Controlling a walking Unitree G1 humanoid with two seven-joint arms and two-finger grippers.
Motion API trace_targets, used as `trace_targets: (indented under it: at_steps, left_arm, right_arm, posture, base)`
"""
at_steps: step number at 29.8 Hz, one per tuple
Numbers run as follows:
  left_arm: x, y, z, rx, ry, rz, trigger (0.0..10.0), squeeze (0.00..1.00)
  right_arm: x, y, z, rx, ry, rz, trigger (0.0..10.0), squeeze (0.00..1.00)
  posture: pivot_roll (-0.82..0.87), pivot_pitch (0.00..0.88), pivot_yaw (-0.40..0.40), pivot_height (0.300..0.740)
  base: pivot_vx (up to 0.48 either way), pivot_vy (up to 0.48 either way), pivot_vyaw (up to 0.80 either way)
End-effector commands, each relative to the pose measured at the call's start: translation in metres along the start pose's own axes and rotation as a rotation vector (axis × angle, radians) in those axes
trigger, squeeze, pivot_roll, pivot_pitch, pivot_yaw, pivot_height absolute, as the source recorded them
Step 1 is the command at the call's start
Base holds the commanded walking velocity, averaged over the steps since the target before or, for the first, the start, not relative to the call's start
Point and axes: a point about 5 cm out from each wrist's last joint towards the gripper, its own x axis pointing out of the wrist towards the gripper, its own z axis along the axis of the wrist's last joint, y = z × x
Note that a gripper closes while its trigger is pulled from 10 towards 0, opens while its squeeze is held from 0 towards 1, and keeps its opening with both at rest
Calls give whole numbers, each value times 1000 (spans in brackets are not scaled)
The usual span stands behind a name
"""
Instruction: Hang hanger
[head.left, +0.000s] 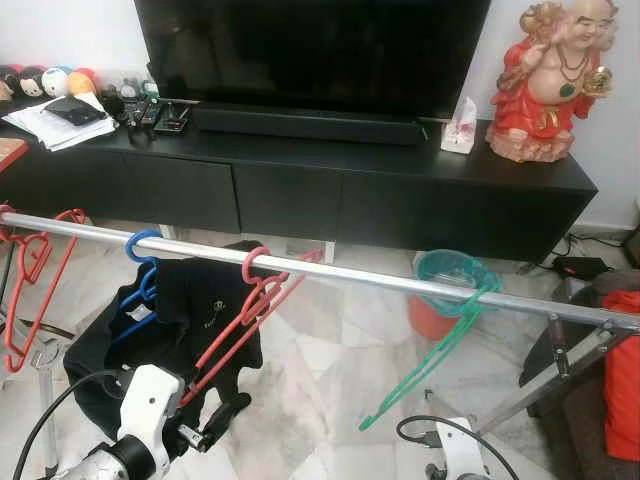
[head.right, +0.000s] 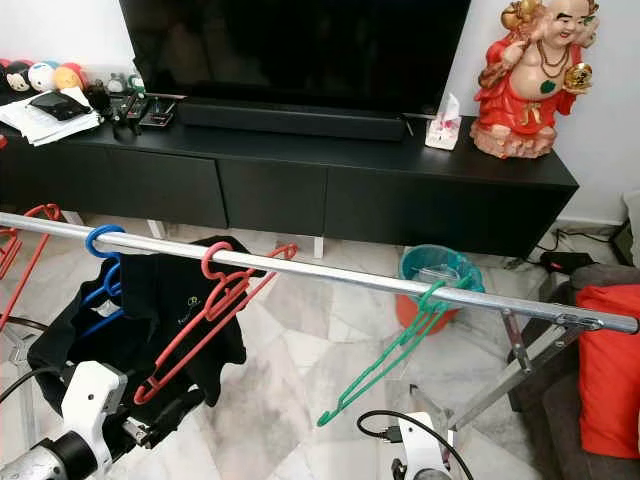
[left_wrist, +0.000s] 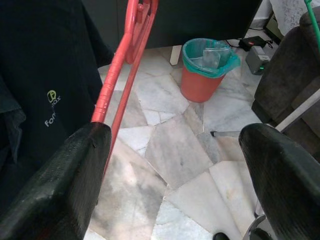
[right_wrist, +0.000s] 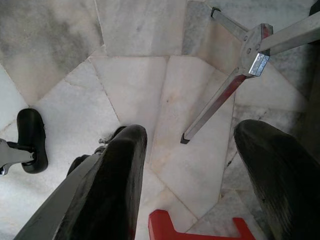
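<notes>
hanging off the silver rail (head.left: 330, 272) right now are several hangers: a red hanger (head.left: 30, 270) at the far left end, a blue hanger (head.left: 140, 275) carrying a black garment (head.left: 190, 320), a pink-red hanger (head.left: 250, 310) just beside it with its hook over the rail, and a green hanger (head.left: 440, 340) further along toward the right, dangling at a slant. the rail runs across in front of a black tv cabinet (head.left: 350, 190), with a red statue (head.left: 545, 80) standing on its right end and a tissue box (head.left: 459, 128) near it.

down low, the left gripper (left_wrist: 175, 170) sits below the pink-red hanger, fingers (left_wrist: 65, 185) spread wide with nothing between them. through the left wrist view, the hanger's lower bar comes down right at the edge of one finger, looking close to touching, though contact is hard to confirm. beyond it, an orange bin (left_wrist: 206, 67) with a teal liner stands on the marble floor (left_wrist: 175, 150).

over to the right gripper (right_wrist: 190, 170): fingers also parted wide, gripping nothing, pointed down at the floor with the rack's metal leg (right_wrist: 235, 85) ahead of it and a red object (right_wrist: 200, 230) at the frame's edge.
</notes>
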Motion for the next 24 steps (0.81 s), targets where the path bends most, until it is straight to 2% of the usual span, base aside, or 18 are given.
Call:
trace_targets:
  at_steps: [1, 2, 3, 4, 11, 16, 22, 24]
  left_arm:
    - [-9, -3, -1, -6, 44, -38, 10000, 0]
    - [-11, 12, -49, -94, 196, 100, 10000, 0]
    - [-19, 18, -109, -175, 387, 263, 10000, 0]
    - [-21, 17, -120, -187, 423, 295, 10000, 0]
    - [-17, 25, -119, -164, 402, 389, 10000, 0]
    - [-12, 27, -131, -149, 417, 412, 10000, 0]
    - [8, 22, -150, -171, 499, 430, 10000, 0]
    - [20, 21, -154, -198, 528, 450, 10000, 0]
  right_arm:
    - [0, -2, 0, 13, 4, -5, 10000, 0]
    - [0, -1, 0, 17, 4, -8, 10000, 0]
    - [0, -1, -1, 23, 5, -12, 10000, 0]
    - [0, -1, -1, 24, 5, -13, 10000, 0]
    - [0, 0, -2, 27, 7, -13, 10000, 0]
    - [0, 0, -2, 26, 8, -14, 10000, 0]
    - [0, 1, -3, 26, 9, -12, 10000, 0]
    - [0, 1, -3, 32, 8, -15, 10000, 0]
  posture:
    - [72, 0, -43, 740]
    - [58, 0, -28, 740]
    - [58, 0, -27, 740]
    - [58, 0, -27, 740]
    - [57, 0, -24, 740]
    - [58, 0, -24, 740]
    - [54, 0, -21, 740]
    - [50, 0, -22, 740]
  base:
    - [0, 0, 0]
    - [0, 0, 0]
    - [0, 0, 0]
    - [0, 0, 0]
    - [0, 0, 0]
    - [0, 0, 0]
    - [0, 0, 0]
    - [0, 0, 0]
